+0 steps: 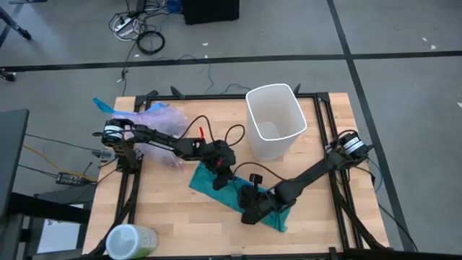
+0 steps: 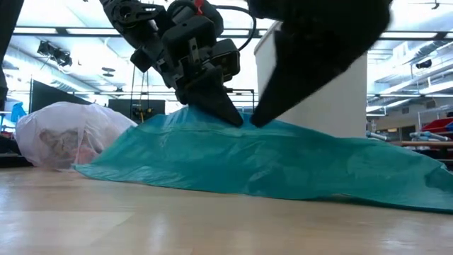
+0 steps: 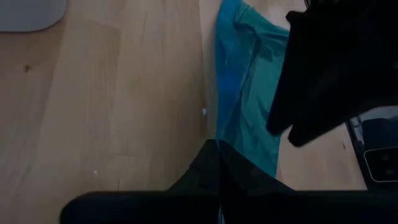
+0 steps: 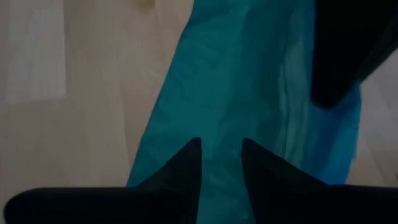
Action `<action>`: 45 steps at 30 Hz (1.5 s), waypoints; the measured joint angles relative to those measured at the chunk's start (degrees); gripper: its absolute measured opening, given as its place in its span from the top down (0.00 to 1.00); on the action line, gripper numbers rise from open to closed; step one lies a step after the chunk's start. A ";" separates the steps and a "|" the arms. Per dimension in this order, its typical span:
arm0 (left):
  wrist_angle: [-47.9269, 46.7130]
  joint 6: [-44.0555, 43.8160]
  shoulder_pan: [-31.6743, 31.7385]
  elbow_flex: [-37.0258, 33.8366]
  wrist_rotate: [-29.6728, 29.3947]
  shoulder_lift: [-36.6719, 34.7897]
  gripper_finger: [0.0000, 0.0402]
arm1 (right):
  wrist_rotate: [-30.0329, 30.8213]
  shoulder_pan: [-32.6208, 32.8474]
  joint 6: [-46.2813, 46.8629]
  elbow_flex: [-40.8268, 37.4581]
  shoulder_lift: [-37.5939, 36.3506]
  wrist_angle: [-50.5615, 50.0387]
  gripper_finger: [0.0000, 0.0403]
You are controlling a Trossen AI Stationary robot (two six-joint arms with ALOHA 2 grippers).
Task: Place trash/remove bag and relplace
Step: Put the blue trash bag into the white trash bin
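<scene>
crinkled teal bag (image 2: 283,159), smooth wood

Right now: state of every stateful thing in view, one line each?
white bin: upright, unlined, looks empty.
pink-lavender bag: off the bin, bunched on the table's left, trash inside.
teal bag: lying on the table, tented up at the middle.
left gripper: shut, pinching the teal bag's peak.
right gripper: fingers slightly apart, over the teal bag; grip unclear.
</scene>
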 joint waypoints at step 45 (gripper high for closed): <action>1.24 0.92 -0.28 0.00 1.07 0.00 1.00 | -11.31 -6.06 2.17 -3.90 0.00 -3.40 0.98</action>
